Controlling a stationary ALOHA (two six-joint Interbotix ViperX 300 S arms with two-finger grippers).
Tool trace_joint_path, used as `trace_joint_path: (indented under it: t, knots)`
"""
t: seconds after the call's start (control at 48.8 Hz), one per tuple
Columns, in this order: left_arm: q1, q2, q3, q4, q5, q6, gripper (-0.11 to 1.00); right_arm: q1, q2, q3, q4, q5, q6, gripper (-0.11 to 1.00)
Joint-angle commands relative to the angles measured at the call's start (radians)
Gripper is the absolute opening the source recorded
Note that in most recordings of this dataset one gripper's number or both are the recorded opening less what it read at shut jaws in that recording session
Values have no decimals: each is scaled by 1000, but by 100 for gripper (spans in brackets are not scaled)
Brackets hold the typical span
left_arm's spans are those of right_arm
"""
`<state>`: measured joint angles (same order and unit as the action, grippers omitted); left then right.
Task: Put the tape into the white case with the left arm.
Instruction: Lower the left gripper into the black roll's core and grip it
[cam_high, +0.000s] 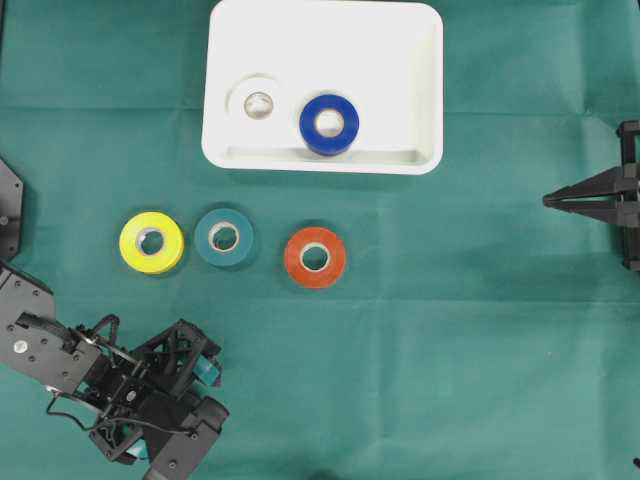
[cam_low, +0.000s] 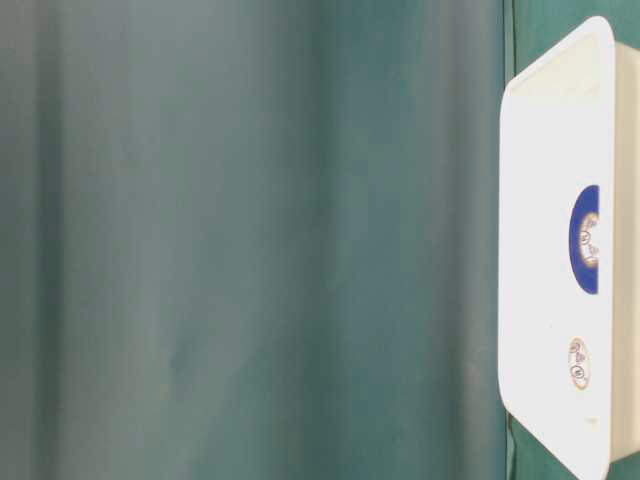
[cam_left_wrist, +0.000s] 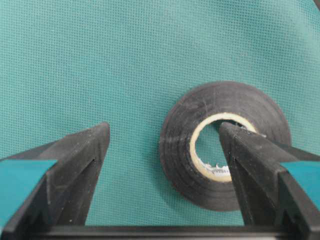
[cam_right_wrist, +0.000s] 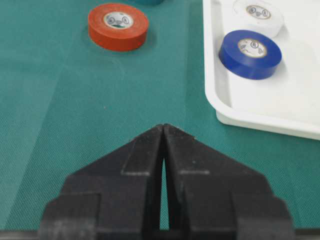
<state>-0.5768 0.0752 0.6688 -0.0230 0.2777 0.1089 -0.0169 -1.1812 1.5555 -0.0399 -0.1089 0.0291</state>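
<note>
**Left gripper lining up on the black tape**

Black tape (cam_left_wrist: 225, 145) fills the lower right of the left wrist view, lying flat on the green table (cam_left_wrist: 100, 60). The left gripper (cam_left_wrist: 165, 150) is spread wide and holds nothing; one finger looks to sit over the roll's core hole, the other over bare cloth to its left, so the near wall of the roll lies between them.

The step in hand looks like the approach for a grasp. The next move calls for a descent, then a close on that wall, then a carry toward the upper middle of the overhead frame.

There the white case (cam_high: 420, 40) already holds a white roll (cam_high: 258, 103) and a blue roll (cam_high: 329, 124). Yellow (cam_high: 151, 242), teal (cam_high: 223, 237) and orange (cam_high: 315, 257) rolls wait on the cloth below it. At the right edge, the right gripper (cam_right_wrist: 163, 131) rests clenched and empty.
</note>
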Motion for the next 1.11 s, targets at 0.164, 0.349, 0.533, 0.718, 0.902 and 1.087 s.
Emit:
trace_joint_path:
  t: [0.164,0.349,0.533,0.718,0.902,1.087]
  knots:
    - [-3,11,9,0,-15,3,82,-2,9,-11,0,-11,2,-10]
    - [-3,21,12,0,-15,2,36,0,9,-11,0,-11,2,-10]
    - [-3,17,12,0,-15,0,22,-2,9,-11,0,-11,2,-10]
    - [-3,12,12,0,-15,0,22,-2,9,-11,0,-11,2,-10]
    - [-3,-8,-2,-2,-6,-5,22,-2,9,-5,0,-17,2,-10]
    - [-8,-67,-35,-2,46,-8,22,-2,9,-3,0,-20,2,-10]
